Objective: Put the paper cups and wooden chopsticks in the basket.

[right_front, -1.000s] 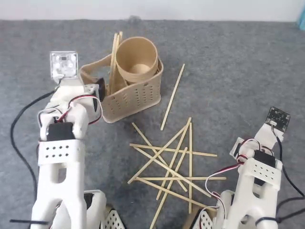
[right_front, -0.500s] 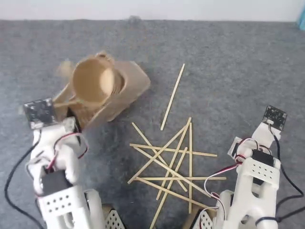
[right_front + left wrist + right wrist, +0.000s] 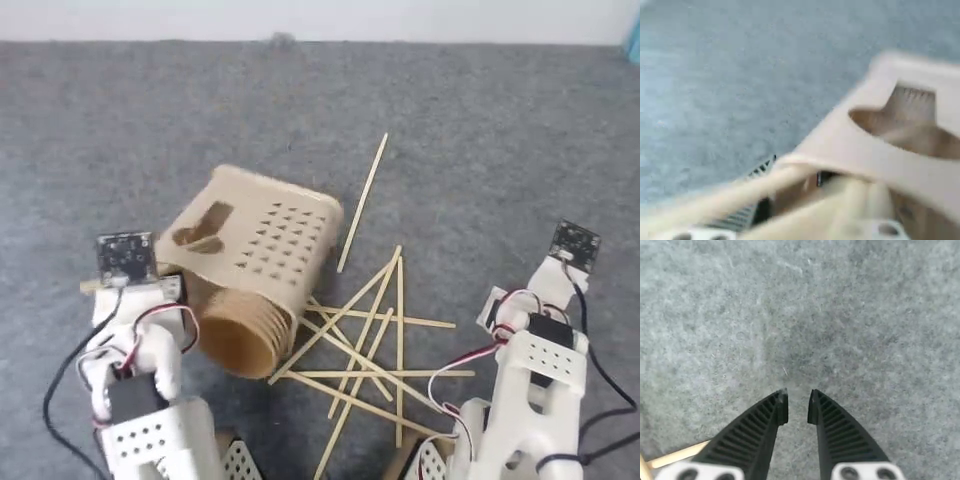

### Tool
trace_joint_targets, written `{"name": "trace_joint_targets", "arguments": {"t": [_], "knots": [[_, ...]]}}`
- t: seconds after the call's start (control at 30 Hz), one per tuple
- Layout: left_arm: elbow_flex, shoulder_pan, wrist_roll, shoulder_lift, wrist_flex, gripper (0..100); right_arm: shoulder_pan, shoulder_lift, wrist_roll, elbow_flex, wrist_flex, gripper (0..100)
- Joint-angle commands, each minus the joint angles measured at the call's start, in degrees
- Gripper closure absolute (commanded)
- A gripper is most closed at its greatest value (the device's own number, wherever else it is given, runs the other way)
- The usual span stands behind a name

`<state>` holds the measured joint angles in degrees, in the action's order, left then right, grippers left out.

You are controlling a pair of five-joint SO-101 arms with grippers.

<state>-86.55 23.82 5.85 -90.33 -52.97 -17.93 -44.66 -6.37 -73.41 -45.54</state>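
The beige perforated basket point(image 3: 265, 235) lies tipped over, one side up, its mouth facing the table's front. A ribbed paper cup point(image 3: 240, 332) pokes out of that mouth on its side. My left gripper point(image 3: 188, 288) sits at the basket's handle end and is shut on the basket point(image 3: 875, 145), seen blurred close up in the left wrist view. Several wooden chopsticks point(image 3: 365, 335) lie crossed on the mat right of the cup, and one chopstick point(image 3: 363, 203) lies apart farther back. My right gripper point(image 3: 797, 407) hovers over bare mat, fingers nearly together with nothing between them.
Grey carpet point(image 3: 480, 120) covers the table. The right arm point(image 3: 540, 350) stands folded at the front right beside the chopstick pile. One chopstick end point(image 3: 675, 455) lies near the right gripper. Bare carpet lies behind the basket.
The left arm pulled back toward the front, dragging the upright basket over; it tipped onto its side and the cup slid out of its mouth. The right arm stayed still.
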Motion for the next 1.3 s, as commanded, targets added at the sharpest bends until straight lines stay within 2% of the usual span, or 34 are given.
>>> {"name": "trace_joint_targets", "arguments": {"t": [0.0, 0.17, 0.27, 0.4, 0.53, 0.73, 0.9, 0.97, 1.1, 1.27], "knots": [[7.43, -3.69, 2.11, 8.09, 3.87, 88, 0.57, -0.57, -0.18, 0.26, 0.57, 92.3], [17.36, -5.89, 2.02, 30.15, 12.48, 88, 0.22, -0.57, -0.18, 0.18, 0.48, 92.3], [28.62, -6.51, -0.62, 46.68, 14.95, 88, 0.22, -0.57, -0.18, 0.18, 0.48, 92.3], [45.67, -8.53, -3.87, 64.09, 12.48, 88, 0.22, -0.57, -0.18, 0.18, 0.48, 92.3], [58.59, -12.22, -4.22, 75.25, 7.56, 88, 0.22, -0.57, -0.18, 0.18, 0.48, 92.3], [71.96, -18.20, -9.49, 84.13, 5.54, 88, 0.22, -0.57, -0.09, 0.26, 0.75, 92.1], [78.20, -21.36, -9.76, 90.46, 5.10, 88, 0.22, -0.57, 2.20, 0.26, 1.10, 92.3], [80.31, -21.36, -9.85, 91.16, 2.64, 88, 0.22, -0.57, 2.37, 0.26, 1.19, 92.3], [85.32, -18.81, -9.85, 90.37, -5.01, 88, 0.40, -0.57, 2.64, 0.26, 1.19, 92.3], [87.60, -11.78, -9.85, 88.18, -10.99, 88, 0.48, -0.57, 2.64, 0.26, 1.19, 92.3]]}}
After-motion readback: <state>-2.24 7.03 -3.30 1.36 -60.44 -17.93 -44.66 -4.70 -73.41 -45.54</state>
